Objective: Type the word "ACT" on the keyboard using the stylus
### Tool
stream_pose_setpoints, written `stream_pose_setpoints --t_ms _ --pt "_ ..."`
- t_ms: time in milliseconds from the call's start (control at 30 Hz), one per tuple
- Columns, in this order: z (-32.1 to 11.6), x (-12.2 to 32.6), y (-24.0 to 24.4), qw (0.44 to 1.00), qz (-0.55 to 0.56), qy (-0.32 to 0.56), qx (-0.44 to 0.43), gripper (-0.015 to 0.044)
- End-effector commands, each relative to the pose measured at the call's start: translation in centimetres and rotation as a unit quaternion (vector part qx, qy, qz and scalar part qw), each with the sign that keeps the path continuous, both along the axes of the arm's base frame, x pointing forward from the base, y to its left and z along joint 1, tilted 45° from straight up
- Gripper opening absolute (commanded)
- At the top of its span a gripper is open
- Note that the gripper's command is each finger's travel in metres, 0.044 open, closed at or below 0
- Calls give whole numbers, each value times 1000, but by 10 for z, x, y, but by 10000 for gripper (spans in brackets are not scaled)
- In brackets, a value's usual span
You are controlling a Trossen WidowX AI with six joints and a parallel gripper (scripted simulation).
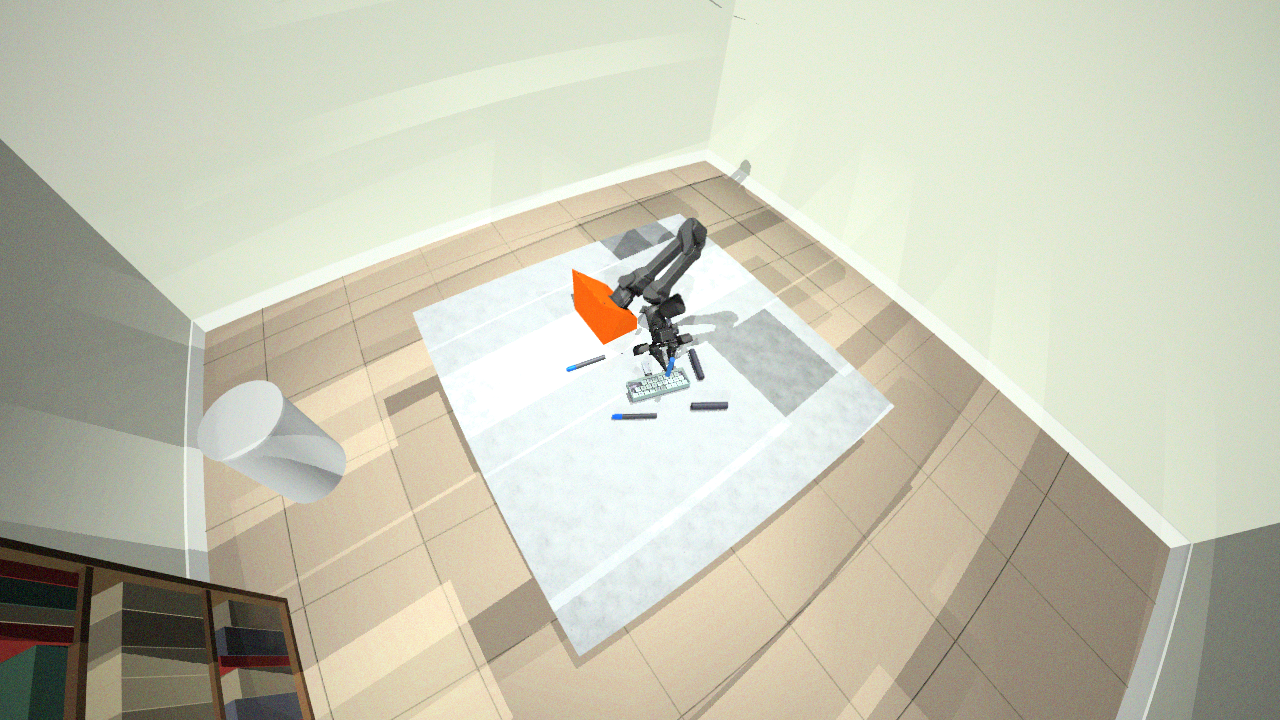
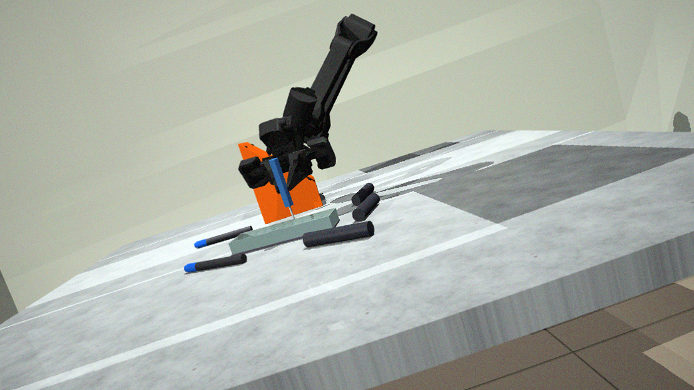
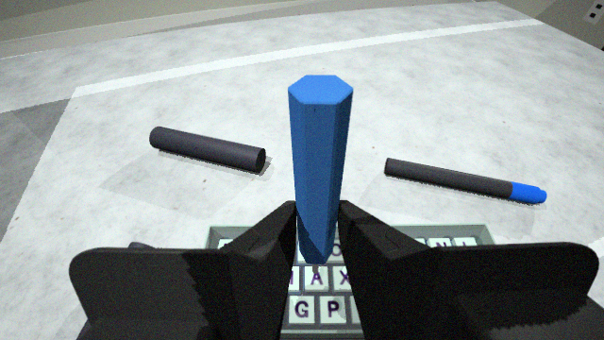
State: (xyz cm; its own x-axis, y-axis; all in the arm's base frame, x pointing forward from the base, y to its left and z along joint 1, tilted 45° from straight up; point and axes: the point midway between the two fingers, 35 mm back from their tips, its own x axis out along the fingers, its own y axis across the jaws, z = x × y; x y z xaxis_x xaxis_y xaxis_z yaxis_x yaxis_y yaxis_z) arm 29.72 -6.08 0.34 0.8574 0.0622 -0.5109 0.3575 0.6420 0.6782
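My gripper point(image 1: 667, 361) point(image 2: 283, 184) point(image 3: 316, 210) is shut on the blue six-sided stylus point(image 1: 671, 366) point(image 2: 280, 182) point(image 3: 321, 151), which is held slightly tilted, its thin tip pointing down. The pale green keyboard point(image 1: 657, 385) point(image 2: 286, 234) point(image 3: 444, 231) lies under it. In the wrist view the tip is at the upper part of the A key point(image 3: 316, 280). In the exterior view it meets the keyboard's top; whether the key is pressed down cannot be told. G and P show in the row below, X beside A. Fingers hide many keys; I cannot make out C or T.
A dark cylinder point(image 1: 708, 405) point(image 2: 338, 234) point(image 3: 208, 148) and a blue-tipped dark pen point(image 1: 637, 415) point(image 2: 218, 262) point(image 3: 448, 178) lie beyond the keyboard. Another such pen point(image 1: 588, 362) point(image 2: 227, 236) lies to one side, more dark cylinders on the other. An orange block point(image 1: 597, 313) point(image 2: 268, 203) stands behind.
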Motion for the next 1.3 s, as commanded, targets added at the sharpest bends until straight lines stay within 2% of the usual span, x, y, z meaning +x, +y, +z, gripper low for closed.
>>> stream_pose_setpoints --t_ms 0,100,200,233,1267 --pt "-1 0 -1 1000 -4 1 0 0" --pt "-1 0 -1 1000 -4 1 0 0" --pt "-1 1 -3 1000 -4 1 0 79" --pt "-1 1 -3 1000 -4 1 0 81" --pt "-8 2 4 1000 -4 1 1 81"
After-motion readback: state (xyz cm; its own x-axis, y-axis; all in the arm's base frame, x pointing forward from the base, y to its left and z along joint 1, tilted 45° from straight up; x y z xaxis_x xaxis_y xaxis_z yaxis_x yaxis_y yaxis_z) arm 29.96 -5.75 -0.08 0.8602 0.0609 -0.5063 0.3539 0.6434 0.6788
